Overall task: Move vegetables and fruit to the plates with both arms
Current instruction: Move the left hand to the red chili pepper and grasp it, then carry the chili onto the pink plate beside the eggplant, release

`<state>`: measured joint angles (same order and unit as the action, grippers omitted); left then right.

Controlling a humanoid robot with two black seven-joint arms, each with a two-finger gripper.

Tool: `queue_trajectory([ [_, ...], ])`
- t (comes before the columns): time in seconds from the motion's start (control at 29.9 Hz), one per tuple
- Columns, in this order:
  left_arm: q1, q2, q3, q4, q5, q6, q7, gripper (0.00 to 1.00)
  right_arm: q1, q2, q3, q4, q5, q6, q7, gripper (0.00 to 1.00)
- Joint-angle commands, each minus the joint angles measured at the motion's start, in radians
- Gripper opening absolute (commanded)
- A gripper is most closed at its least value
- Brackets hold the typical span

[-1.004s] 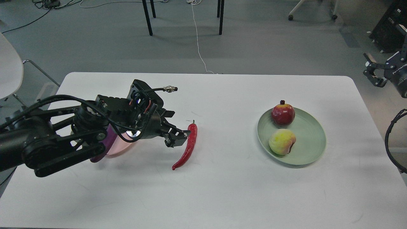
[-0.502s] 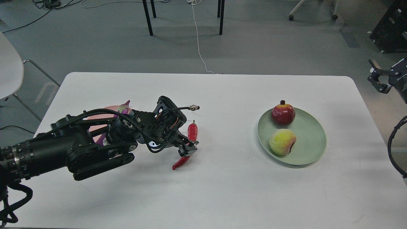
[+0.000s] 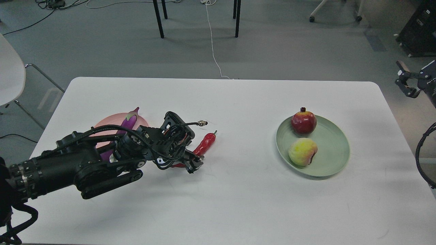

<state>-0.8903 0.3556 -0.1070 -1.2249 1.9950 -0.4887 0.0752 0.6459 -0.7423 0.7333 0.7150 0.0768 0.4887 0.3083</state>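
Note:
My left gripper (image 3: 193, 164) is shut on the lower part of the red chili pepper (image 3: 205, 143), low over the table; the chili's tip shows to the left of the fingers. Left of it, the purple eggplant (image 3: 129, 120) lies on the pale pink plate (image 3: 106, 124), partly hidden by my left arm. The pomegranate (image 3: 303, 122) and the peach (image 3: 302, 151) sit on the pale green plate (image 3: 332, 149) at the right. My right gripper (image 3: 404, 80) is open and empty, off the table beyond its right edge.
The white table (image 3: 238, 204) has rounded corners. Chair legs (image 3: 157, 18) and a white cable (image 3: 213, 44) are on the floor behind it. A white chair (image 3: 10, 71) stands at the far left.
My left gripper came down and closed on the chili's lower part, then drew back to the left. The chili turned, its stem end now pointing up to the right. The right gripper sank slightly.

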Motion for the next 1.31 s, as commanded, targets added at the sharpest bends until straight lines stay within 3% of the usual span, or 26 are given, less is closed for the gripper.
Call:
queue_trajectory([
  [0.0, -0.002, -0.018, 0.000, -0.001, 0.004, 0.000, 0.000, 0.50, 0.000, 0.000, 0.000, 0.000, 0.000, 0.000, 0.000, 0.99],
  [0.3, -0.007, -0.004, -0.002, -0.027, 0.004, 0.000, 0.006, 0.07, 0.000, 0.000, -0.002, -0.005, -0.003, 0.000, 0.000, 0.99],
  [0.4, -0.018, 0.016, -0.028, -0.080, -0.008, 0.000, 0.006, 0.08, 0.001, -0.002, -0.002, -0.005, -0.003, 0.000, 0.000, 0.99],
  [0.57, -0.074, 0.178, -0.138, -0.246, -0.112, 0.000, 0.011, 0.10, 0.011, -0.003, -0.002, -0.006, -0.005, 0.000, 0.000, 0.99],
  [0.84, -0.067, 0.459, -0.160, -0.239, -0.185, 0.000, 0.003, 0.12, 0.014, 0.003, -0.003, -0.003, -0.005, 0.000, 0.000, 0.99],
  [1.27, 0.053, 0.479, -0.163, -0.222, -0.143, 0.000, 0.015, 0.22, 0.018, -0.003, -0.003, -0.003, -0.005, 0.000, -0.002, 0.99],
])
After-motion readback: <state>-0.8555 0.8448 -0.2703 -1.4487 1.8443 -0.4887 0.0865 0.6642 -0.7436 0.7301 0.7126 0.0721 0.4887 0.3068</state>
